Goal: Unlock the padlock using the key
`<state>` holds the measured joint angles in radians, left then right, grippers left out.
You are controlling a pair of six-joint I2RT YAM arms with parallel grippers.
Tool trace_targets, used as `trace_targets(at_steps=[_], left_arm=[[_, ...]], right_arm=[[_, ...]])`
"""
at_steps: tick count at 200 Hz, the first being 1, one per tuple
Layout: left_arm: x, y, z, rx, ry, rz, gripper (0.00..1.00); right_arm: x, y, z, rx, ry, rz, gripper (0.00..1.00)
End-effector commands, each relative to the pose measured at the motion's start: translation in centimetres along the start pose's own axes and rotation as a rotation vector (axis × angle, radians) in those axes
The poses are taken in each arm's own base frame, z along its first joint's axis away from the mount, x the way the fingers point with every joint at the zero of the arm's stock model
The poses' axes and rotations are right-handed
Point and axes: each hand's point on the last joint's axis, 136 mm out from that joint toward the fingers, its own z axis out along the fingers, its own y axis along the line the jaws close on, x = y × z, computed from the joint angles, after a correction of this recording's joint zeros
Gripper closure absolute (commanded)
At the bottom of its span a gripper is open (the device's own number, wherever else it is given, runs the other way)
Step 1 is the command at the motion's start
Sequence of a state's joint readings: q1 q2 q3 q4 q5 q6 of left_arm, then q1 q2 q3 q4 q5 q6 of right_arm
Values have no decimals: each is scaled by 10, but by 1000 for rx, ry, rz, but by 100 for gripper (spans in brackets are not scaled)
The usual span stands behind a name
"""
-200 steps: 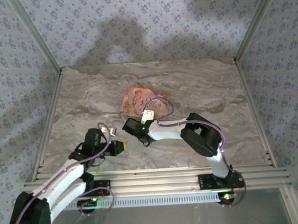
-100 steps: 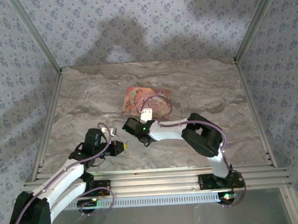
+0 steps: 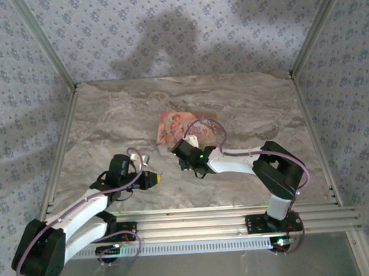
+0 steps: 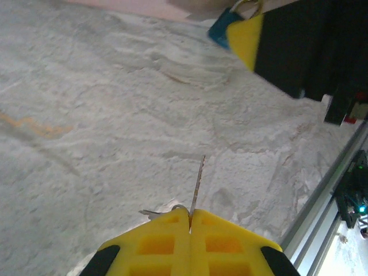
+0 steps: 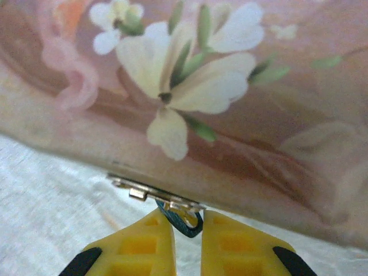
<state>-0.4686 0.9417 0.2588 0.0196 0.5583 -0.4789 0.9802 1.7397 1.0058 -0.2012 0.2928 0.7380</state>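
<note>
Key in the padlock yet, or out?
Out: the key sticks free from the shut left gripper; padlock sits apart, in the right gripper.

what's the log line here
left gripper: shut on key | right gripper: shut on padlock at floral box edge | key apart from padlock

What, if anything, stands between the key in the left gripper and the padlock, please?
Nothing visible: only marble table separates the key in the left gripper from the teal padlock, which the right gripper pinches beside the floral box.

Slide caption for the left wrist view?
Left gripper shut on the key, blade pointing out over the marble table.
</note>
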Motion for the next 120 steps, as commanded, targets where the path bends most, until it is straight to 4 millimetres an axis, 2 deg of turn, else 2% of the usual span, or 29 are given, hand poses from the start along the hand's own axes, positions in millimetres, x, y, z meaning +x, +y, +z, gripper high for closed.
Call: trace_targets(at_steps=[1, 28, 50, 73, 85, 105, 120], left_arm=[[-20, -26, -2, 84, -43, 113, 100], [-24, -30, -2, 98, -59, 136, 100], [-23, -27, -2, 83, -57, 131, 100], [-21, -26, -3, 78, -55, 122, 100], [-20, -25, -4, 71, -56, 116, 100], [-18, -24, -7, 62, -60, 114, 100], [-16, -23, -8, 58, -62, 116, 100]], right_arm=[[-12, 32, -21, -161, 5, -49, 100], [-10, 43, -31, -238, 37, -72, 100], [-9, 37, -37, -235, 56, -104, 100], [-4, 20, -40, -184, 75, -103, 100], [4, 6, -40, -143, 102, -91, 100], [6, -20, -38, -47, 86, -21, 100], [5, -35, -37, 22, 61, 28, 85]])
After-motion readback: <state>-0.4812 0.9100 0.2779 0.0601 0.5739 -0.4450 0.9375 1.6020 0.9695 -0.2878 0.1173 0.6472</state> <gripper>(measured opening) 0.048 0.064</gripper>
